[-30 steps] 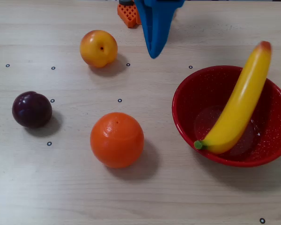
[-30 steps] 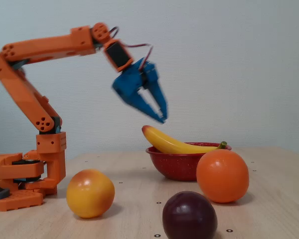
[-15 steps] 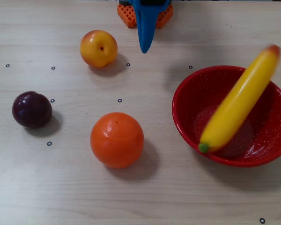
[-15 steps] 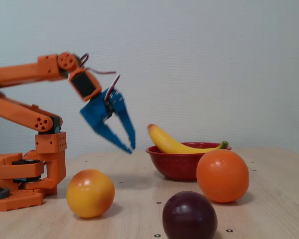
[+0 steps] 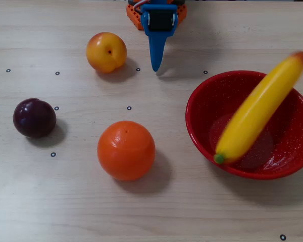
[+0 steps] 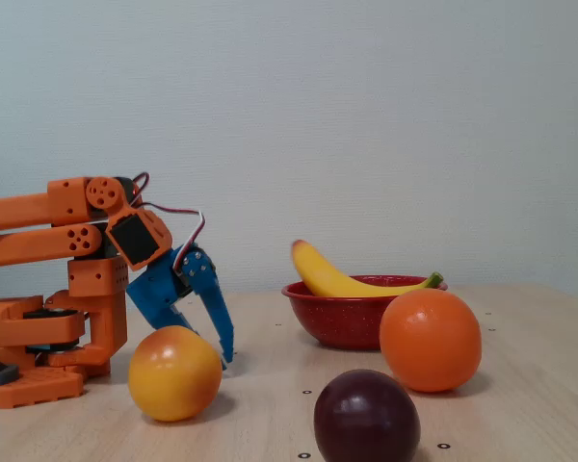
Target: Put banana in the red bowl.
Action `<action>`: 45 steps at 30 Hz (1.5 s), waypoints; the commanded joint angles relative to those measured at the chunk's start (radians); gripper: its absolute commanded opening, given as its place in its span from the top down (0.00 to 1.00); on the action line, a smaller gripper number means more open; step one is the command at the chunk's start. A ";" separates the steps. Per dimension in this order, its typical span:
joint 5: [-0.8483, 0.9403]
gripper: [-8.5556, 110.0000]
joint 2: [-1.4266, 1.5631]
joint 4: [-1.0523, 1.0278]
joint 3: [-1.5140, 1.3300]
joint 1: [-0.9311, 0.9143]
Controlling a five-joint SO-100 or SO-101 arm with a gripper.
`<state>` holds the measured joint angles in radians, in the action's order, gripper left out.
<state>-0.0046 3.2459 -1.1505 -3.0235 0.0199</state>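
The yellow banana lies slanted in the red bowl at the right of the overhead view. Its green stem rests on the near rim and its reddish end sticks out over the far rim. It looks slightly blurred. In the fixed view the banana curves above the red bowl. My blue gripper is far from the bowl, folded down by the arm's base with its tip near the table. In the fixed view the gripper points down beside the peach; its fingers appear shut and hold nothing.
A yellow-orange peach sits just left of the gripper in the overhead view. An orange stands mid-table and a dark plum at the left of that view. The orange arm base fills the left of the fixed view. Small black ring marks dot the wooden table.
The arm folded back and down from near the bowl to its base, bringing the gripper to the table beside the peach. The banana rocked slightly in the bowl.
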 commanded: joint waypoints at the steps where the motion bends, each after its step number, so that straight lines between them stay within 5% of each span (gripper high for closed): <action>1: -0.014 0.93 0.061 -0.031 -0.025 -0.029; 45: -0.058 0.93 0.084 -0.178 -0.034 -0.064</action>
<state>-0.0506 3.3165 -1.2701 -3.0618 -0.0230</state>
